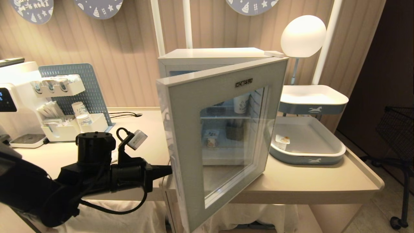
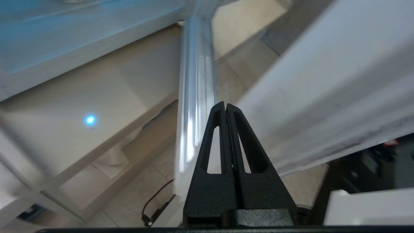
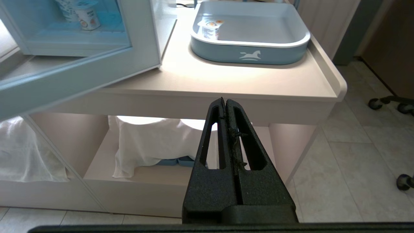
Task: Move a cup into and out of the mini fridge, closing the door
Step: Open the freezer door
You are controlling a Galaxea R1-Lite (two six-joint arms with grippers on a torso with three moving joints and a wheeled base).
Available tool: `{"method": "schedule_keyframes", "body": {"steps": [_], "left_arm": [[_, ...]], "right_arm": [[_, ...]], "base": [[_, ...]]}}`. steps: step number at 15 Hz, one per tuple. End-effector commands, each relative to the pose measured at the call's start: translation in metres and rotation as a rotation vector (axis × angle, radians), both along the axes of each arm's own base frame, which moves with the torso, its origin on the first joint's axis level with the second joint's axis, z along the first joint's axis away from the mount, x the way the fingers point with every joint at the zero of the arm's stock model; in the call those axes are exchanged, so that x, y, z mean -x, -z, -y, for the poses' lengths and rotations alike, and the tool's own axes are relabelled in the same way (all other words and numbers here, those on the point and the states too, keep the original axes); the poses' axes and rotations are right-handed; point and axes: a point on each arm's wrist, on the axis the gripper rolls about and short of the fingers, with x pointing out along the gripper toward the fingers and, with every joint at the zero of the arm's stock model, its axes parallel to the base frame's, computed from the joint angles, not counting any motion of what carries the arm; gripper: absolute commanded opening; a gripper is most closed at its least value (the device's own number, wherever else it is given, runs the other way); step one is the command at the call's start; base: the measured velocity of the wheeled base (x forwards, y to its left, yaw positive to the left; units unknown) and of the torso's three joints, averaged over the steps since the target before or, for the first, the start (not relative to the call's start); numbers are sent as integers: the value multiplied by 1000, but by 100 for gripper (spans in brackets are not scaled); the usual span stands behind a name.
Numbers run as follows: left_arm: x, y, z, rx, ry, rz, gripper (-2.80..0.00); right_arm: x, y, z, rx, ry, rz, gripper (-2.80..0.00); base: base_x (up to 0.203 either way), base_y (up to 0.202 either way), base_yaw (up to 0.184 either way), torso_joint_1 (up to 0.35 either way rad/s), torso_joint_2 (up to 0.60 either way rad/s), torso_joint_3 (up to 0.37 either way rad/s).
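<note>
The white mini fridge (image 1: pixel 210 53) stands on the counter with its grey-blue glass door (image 1: pixel 190 129) swung about halfway open, hinged on the right. Through the glass, a small printed cup (image 1: pixel 212 139) sits on the lower shelf (image 3: pixel 87 14). A second such cup (image 1: pixel 282 140) stands in the blue-rimmed tray (image 3: pixel 210 29). My left gripper (image 1: pixel 169 170) is shut and empty, its tips against the door's free left edge (image 2: pixel 195 97), as the left wrist view (image 2: pixel 225 105) shows. My right gripper (image 3: pixel 225 101) is shut and empty, parked low before the counter's front, outside the head view.
A water dispenser (image 1: pixel 13 97) and a pegboard organiser with paper cups (image 1: pixel 81 111) fill the counter's left. The tray (image 1: pixel 307 158), a raised tray (image 1: pixel 312 97) and a globe lamp (image 1: pixel 302 35) stand to the fridge's right. A black wire cart (image 1: pixel 401 123) is on the floor beyond.
</note>
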Motion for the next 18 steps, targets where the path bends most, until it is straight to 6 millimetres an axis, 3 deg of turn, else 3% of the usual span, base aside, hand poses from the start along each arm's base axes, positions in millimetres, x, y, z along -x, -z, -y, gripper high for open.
{"method": "schedule_keyframes", "body": {"steps": [1, 8, 11, 14, 16, 18], "left_arm": [[11, -16, 12, 15, 55, 42, -280], [30, -59, 121, 45, 363, 25, -280], [48, -59, 174, 6, 456, 2, -280], [79, -42, 222, -68, 500, -10, -280], [90, -29, 230, -117, 490, -16, -280], [90, -26, 222, -134, 472, -23, -280]], "right_arm": [[0, 0, 0, 1, 0, -1, -280], [0, 0, 0, 1, 0, -1, -280], [0, 0, 0, 1, 0, -1, -280], [0, 0, 0, 1, 0, -1, -280], [0, 0, 0, 1, 0, -1, -280], [0, 0, 0, 1, 0, -1, -280]], "base": [[0, 0, 0, 0, 0, 0], [0, 0, 0, 0, 0, 0], [0, 0, 0, 0, 0, 0], [0, 0, 0, 0, 0, 0], [0, 0, 0, 0, 0, 0], [0, 0, 0, 0, 0, 0]]}}
